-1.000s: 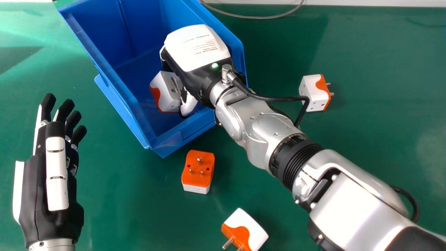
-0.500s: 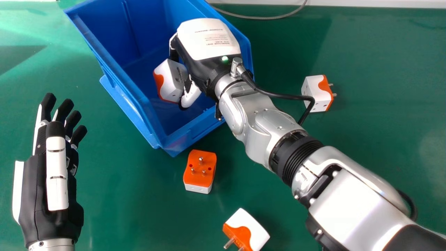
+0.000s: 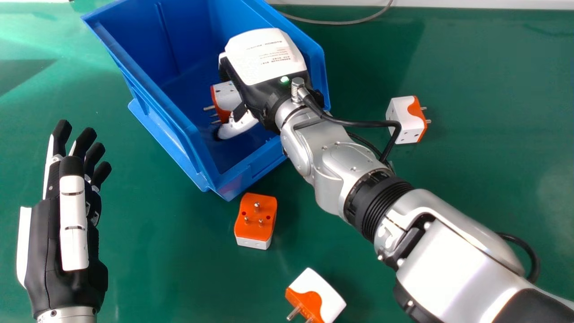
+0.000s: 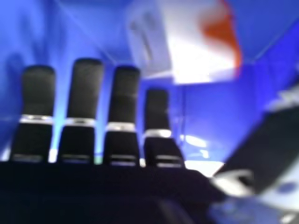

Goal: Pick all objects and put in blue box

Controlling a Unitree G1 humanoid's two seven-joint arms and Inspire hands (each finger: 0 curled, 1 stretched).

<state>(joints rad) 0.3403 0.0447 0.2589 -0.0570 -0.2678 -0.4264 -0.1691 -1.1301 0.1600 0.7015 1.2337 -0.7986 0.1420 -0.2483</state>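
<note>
My right hand (image 3: 264,60) is inside the blue box (image 3: 141,92), back upward, with its fingers open. Just beside it in the box is a white and orange plug adapter (image 3: 228,96), tilted with its prongs to the left. In the right hand view the adapter (image 4: 196,44) lies beyond the straight fingers of the right hand (image 4: 124,100), with a gap to the thumb. On the green table stand an orange-topped adapter (image 3: 255,217), a second adapter (image 3: 317,294) near the front edge and a third (image 3: 403,119) right of the box. My left hand (image 3: 67,251) stays open at the left.
The silver right forearm (image 3: 341,161) crosses over the box's near right corner and runs between the adapters. A black cable (image 3: 358,127) loops beside it. A thin grey cable (image 3: 332,22) lies behind the box.
The adapter by my right hand has dropped away from its grasp and turned, so its prongs now show. The right hand and the box have shifted a little to the right since the first frame.
</note>
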